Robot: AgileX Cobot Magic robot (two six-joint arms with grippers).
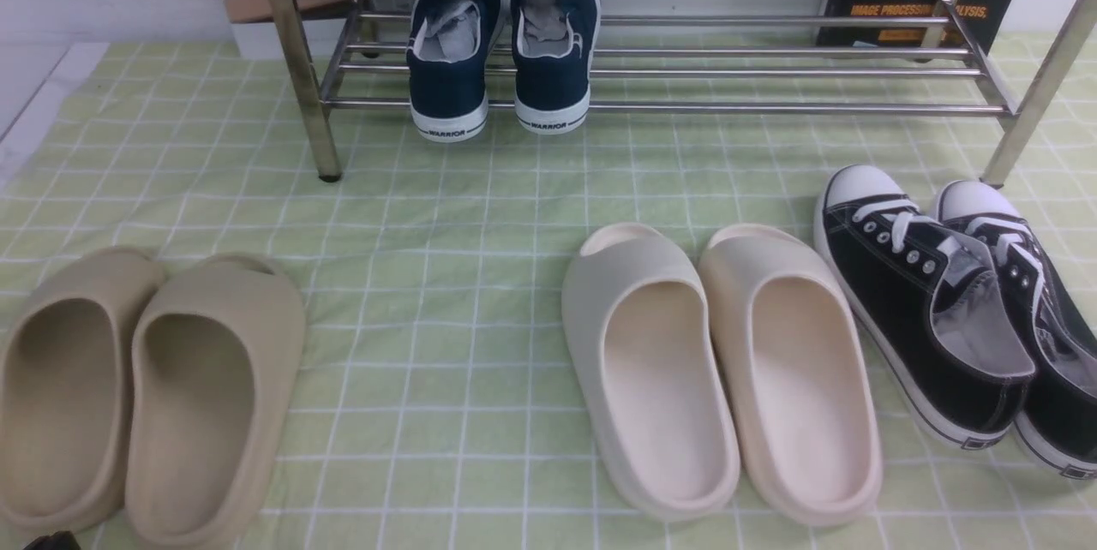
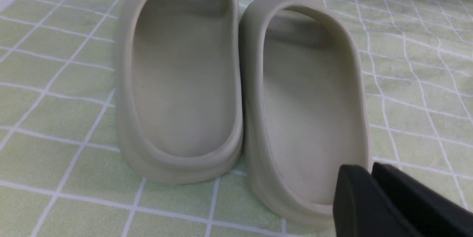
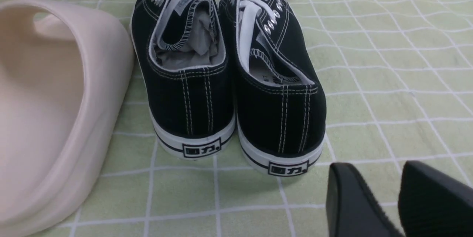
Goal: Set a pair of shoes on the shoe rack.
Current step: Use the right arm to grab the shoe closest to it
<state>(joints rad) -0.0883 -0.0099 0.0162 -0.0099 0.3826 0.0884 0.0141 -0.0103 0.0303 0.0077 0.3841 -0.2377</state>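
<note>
The shoe rack was the biggest thing, standing at the far side of the green checked cloth. Its shelf was only thin shiny bars, so a shoe set down crooked could tip or slip between them. The navy sneakers already sat on the left part, so a shoe put there could bump them.

The cream slides lay just beside the pair of shoes. A clumsy reach could knock a slide.

The pair of shoes was on the cloth, in front of the rack's right leg, toes pointing at the rack. The two shoes pressed side by side. A pinch on one soft heel might lift only that shoe, or the heel could fold and slip out.

The right gripper was near the heels, off to the outer side, not touching. Its jaws had a small gap and held nothing.

The left gripper was far from the shoes, by the heel of a beige slide. Its jaws looked pressed together and empty.
</note>
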